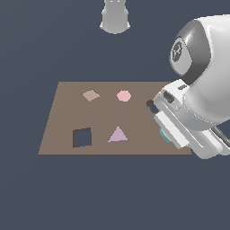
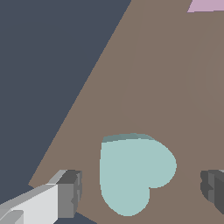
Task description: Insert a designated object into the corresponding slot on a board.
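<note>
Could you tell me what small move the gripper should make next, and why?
Probably lower further over the teal heart. In the wrist view the gripper is open, its fingers apart on either side of the heart, which lies on the board, not yet gripped.

I see the board (image 1: 63,117) lying flat on the worktop (image 1: 112,193). The heart block (image 2: 133,170) rests on it at the exterior view's right, between the end effector (image 2: 140,192) fingers (image 2: 70,192), near the slot (image 1: 149,104).
</note>
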### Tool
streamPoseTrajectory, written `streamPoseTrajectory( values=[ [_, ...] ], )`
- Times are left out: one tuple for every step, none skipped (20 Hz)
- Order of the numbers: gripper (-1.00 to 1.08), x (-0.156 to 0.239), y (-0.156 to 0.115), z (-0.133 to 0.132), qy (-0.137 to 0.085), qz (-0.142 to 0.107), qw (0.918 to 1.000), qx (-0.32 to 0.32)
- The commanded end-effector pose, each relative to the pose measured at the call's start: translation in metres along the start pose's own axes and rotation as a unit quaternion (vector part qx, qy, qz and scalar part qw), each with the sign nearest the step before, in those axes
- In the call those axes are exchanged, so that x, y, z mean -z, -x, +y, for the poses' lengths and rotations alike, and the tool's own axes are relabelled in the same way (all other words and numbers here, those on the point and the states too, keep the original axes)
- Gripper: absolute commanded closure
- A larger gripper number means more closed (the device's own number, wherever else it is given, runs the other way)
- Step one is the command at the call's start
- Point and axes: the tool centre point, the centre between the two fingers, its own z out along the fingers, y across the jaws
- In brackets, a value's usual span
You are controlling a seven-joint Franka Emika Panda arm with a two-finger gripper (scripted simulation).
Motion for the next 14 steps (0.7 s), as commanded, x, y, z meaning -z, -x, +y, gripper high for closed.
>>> streamPoseTrajectory(
  values=[
    [-0.92, -0.001, -0.001, -0.002, 0.000, 0.000, 1.0000, -0.004],
    [-0.92, -0.001, -0.001, -0.002, 0.000, 0.000, 1.0000, -0.005],
    [-0.92, 0.000, 0.000, -0.001, 0.000, 0.000, 1.0000, -0.003],
    [-0.92, -0.001, 0.000, -0.001, 0.000, 0.000, 1.0000, -0.003],
    [-0.92, -0.002, 0.000, -0.001, 0.000, 0.000, 1.0000, -0.003],
    [-0.92, -0.004, 0.000, -0.001, 0.000, 0.000, 1.0000, -0.003],
    [-0.92, -0.007, -0.001, -0.001, 0.000, 0.000, 1.0000, -0.004],
    [-0.92, -0.011, -0.001, -0.001, 0.000, 0.000, 1.0000, -0.004],
    [-0.92, -0.014, -0.001, -0.001, 0.000, 0.000, 1.0000, -0.004],
    [-0.92, -0.017, -0.001, -0.001, 0.000, 0.000, 1.0000, -0.005],
    [-0.92, -0.019, -0.001, -0.001, 0.000, 0.000, 1.0000, -0.005],
    [-0.92, -0.020, -0.001, -0.002, 0.000, 0.000, 1.0000, -0.005],
    [-0.92, -0.021, -0.001, -0.002, 0.000, 0.000, 1.0000, -0.005],
    [1.08, -0.021, -0.001, -0.002, 0.000, 0.000, 1.0000, -0.005]
  ],
)
